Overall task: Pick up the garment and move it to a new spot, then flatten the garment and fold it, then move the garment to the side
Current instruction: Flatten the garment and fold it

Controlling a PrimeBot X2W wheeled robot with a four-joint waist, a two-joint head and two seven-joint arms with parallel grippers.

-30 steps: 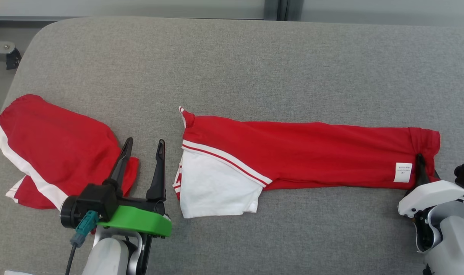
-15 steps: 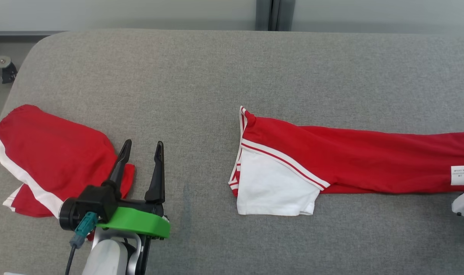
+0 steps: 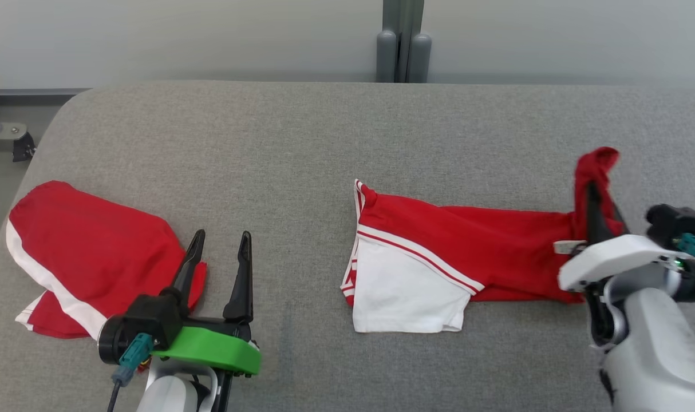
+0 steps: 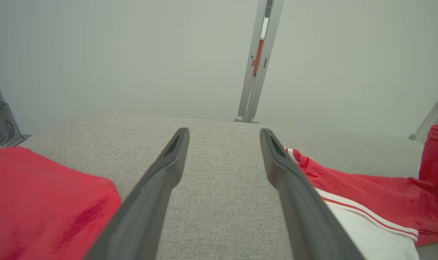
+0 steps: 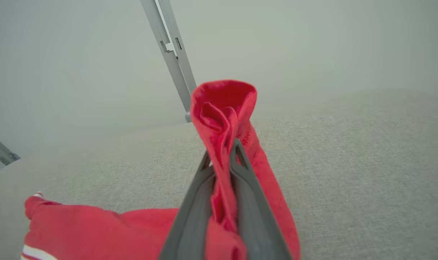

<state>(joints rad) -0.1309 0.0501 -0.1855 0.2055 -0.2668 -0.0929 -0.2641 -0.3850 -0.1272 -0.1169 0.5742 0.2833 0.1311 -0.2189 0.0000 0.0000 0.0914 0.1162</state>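
Note:
The garment (image 3: 468, 246) is red with a white panel and white stripes. It lies lengthwise on the grey padded table (image 3: 301, 143), right of centre. My right gripper (image 3: 592, 197) is shut on its right end, and the bunched red cloth stands up above the fingertips (image 5: 237, 155). In the right wrist view the garment (image 5: 222, 104) rises between the right gripper (image 5: 222, 153) jaws. My left gripper (image 3: 221, 236) hovers open over bare table at the lower left. The left wrist view has the left gripper (image 4: 222, 135) holding nothing, with the garment (image 4: 367, 187) to its right.
A second red cloth with a white stripe (image 3: 95, 252) lies at the table's left end, just left of my left fingers; it is the red cloth (image 4: 42, 198) in the left wrist view. A grey post (image 3: 402, 46) stands behind the table's far edge.
The right gripper dragged the garment to the right, then lifted its right end and carried it back left, bunching the cloth. The head camera tilted up. The left gripper stayed open in place.

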